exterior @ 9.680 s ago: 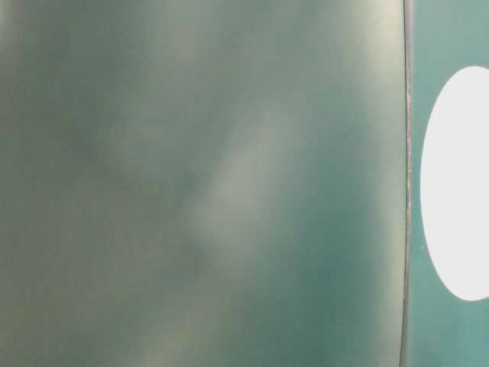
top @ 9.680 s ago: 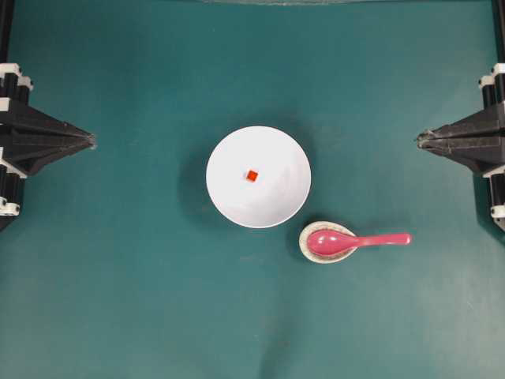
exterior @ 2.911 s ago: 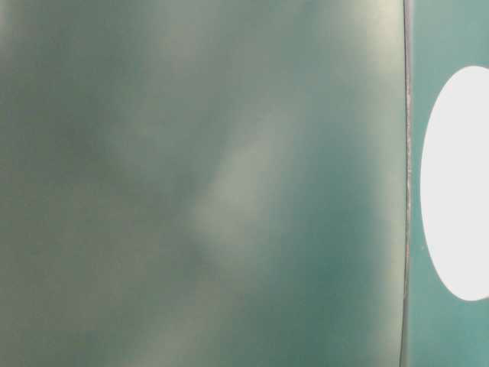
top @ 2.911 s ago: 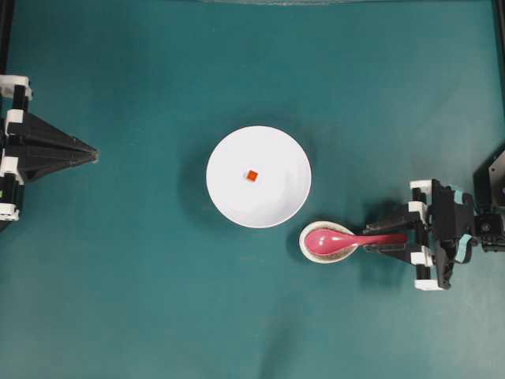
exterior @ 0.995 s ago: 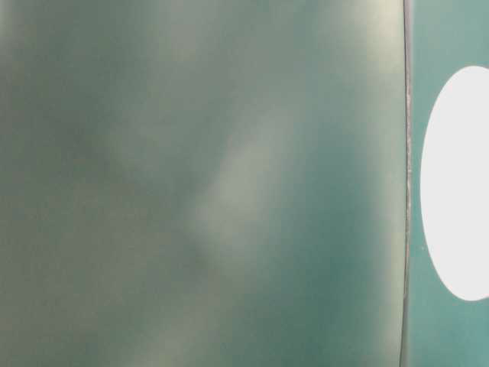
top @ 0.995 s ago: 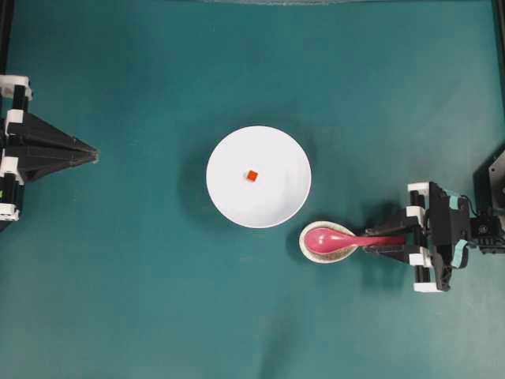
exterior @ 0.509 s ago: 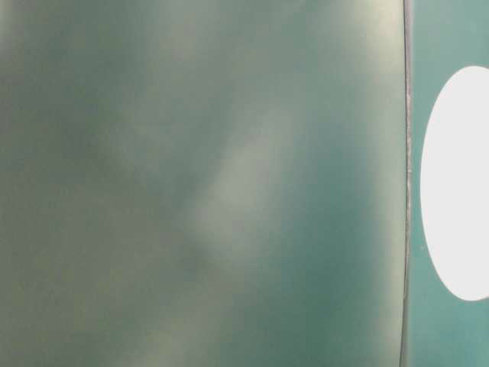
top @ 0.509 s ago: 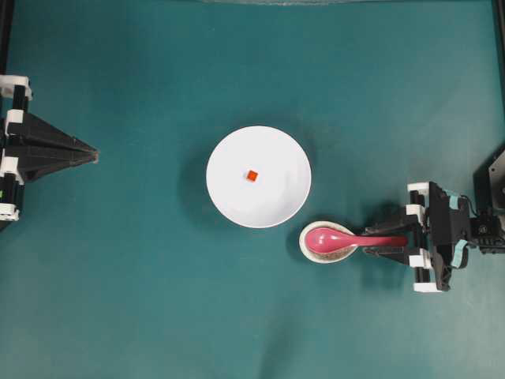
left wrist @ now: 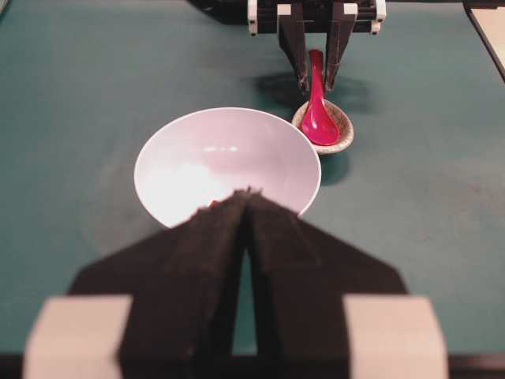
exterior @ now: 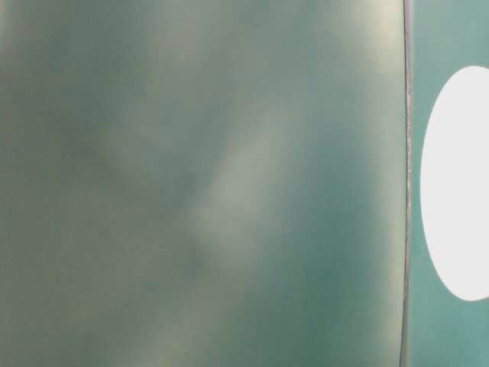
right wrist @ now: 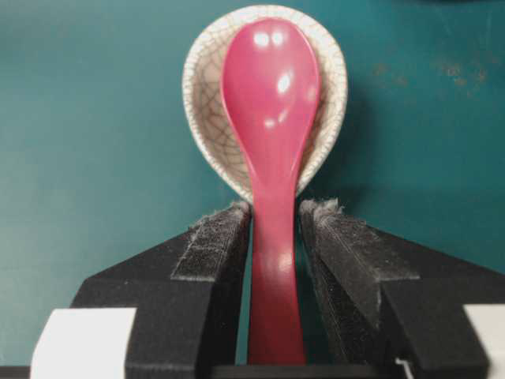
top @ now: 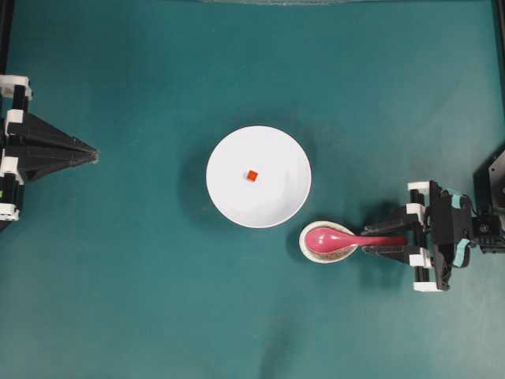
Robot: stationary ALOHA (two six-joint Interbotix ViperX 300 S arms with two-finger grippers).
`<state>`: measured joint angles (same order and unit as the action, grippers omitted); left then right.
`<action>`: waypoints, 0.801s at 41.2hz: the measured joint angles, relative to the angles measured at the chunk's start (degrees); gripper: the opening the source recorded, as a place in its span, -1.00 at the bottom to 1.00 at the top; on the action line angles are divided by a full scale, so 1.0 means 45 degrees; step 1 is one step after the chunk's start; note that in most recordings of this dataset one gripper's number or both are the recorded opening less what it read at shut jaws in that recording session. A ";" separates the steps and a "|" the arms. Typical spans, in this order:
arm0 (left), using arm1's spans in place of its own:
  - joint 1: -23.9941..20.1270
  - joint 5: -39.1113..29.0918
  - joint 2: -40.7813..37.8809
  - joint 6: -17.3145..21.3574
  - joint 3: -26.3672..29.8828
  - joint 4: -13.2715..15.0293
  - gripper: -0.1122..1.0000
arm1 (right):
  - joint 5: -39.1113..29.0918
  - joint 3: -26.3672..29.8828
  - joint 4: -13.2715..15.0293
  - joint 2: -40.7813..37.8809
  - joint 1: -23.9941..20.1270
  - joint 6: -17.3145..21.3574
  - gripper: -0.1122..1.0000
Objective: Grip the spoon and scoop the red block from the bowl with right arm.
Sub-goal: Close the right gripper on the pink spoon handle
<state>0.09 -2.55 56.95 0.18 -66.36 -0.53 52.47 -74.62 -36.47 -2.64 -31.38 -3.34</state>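
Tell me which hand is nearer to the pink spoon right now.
The right hand. Its fingers flank the spoon handle, with the scoop resting in the small speckled dish. The left hand sits shut far across the table, beyond the white bowl.

Table-level view mostly blurred; other views evenly lit, soft shadows.

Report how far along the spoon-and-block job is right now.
Done: the right gripper has reached the spoon, its fingers either side of the handle. In hand: the grip itself; a small gap shows beside one pad, so it isn't clamped, and the scoop lies in the small dish. Left: lifting the spoon, then scooping the red block out of the bowl.
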 measured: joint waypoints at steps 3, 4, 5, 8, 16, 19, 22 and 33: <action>0.0000 0.0000 -0.0020 0.0000 0.0020 0.0000 -0.77 | 0.0000 -0.0020 0.0000 -0.0020 0.0000 0.0000 -0.09; 0.0020 0.0020 0.0000 0.0000 0.0020 0.0000 -0.77 | 0.0000 -0.0039 -0.0020 -0.0020 0.0020 0.0000 -0.09; 0.0020 0.0000 0.0000 0.0000 0.0020 0.0000 -0.77 | 0.0000 -0.0020 -0.0020 0.0000 0.0000 0.0000 -0.09; 0.0020 0.0020 0.0000 0.0000 0.0000 0.0000 -0.77 | 0.0000 -0.0039 -0.0020 -0.0020 0.0020 0.0020 -0.10; 0.0000 0.0000 0.0000 0.0000 0.0000 0.0000 -0.77 | -0.0020 -0.0039 -0.0117 0.0000 0.0020 0.0000 -0.17; 0.0020 0.0000 -0.0020 0.0000 0.0020 0.0000 -0.77 | -0.0020 -0.0039 -0.0117 0.0000 0.0020 0.0000 -0.20; 0.0020 0.0000 -0.0020 0.0000 0.0000 0.0000 -0.77 | 0.0000 -0.0020 -0.0117 -0.0020 0.0020 0.0000 -0.21; 0.0000 0.0000 -0.0020 0.0000 0.0020 0.0000 -0.77 | -0.0020 -0.0020 -0.0137 0.0000 0.0020 0.0020 -0.21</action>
<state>0.09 -2.55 56.87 0.18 -66.27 -0.53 52.38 -74.71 -37.09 -2.64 -31.29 -3.25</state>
